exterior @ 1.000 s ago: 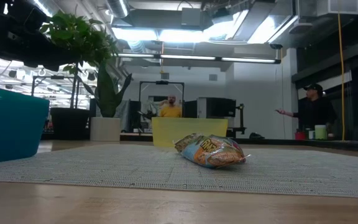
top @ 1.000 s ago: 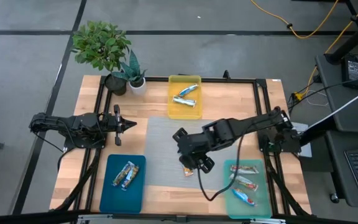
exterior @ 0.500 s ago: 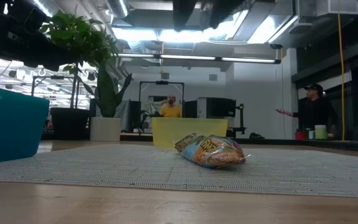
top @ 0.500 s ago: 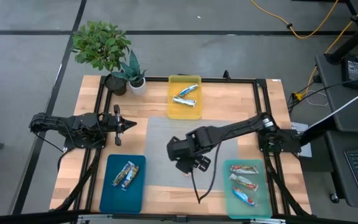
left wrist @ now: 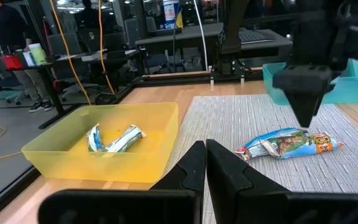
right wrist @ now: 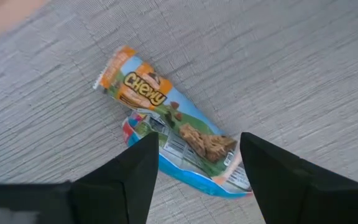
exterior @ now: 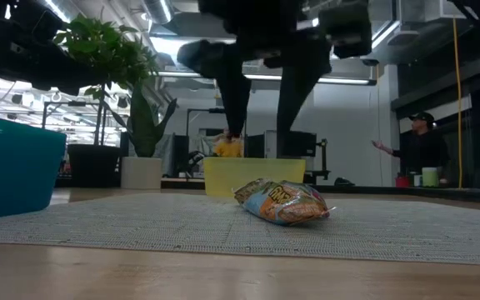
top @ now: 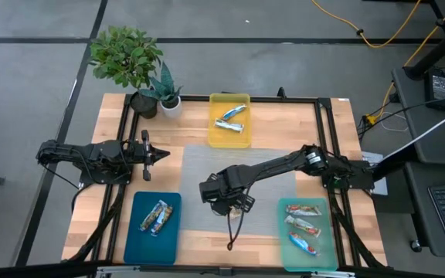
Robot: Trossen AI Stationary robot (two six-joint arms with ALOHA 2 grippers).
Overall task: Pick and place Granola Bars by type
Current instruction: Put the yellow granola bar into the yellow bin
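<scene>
The right hand (right wrist: 194,177), its two dark fingers spread wide, hovers directly above a loose orange-and-blue shiny wrapped granola bar (right wrist: 176,134), which lies partly over another one on the grey woven mat (top: 207,166) near the desk's middle; this looks like the approach to a pick. Next it should descend and close across the bar's width. The left hand (left wrist: 205,163), fingers pressed together, waits at the desk's left side.

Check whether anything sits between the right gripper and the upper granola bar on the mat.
Nothing visible blocks it. The right gripper hangs open directly over the granola bar, a finger on each side, with a second bar partly under the first.
</scene>
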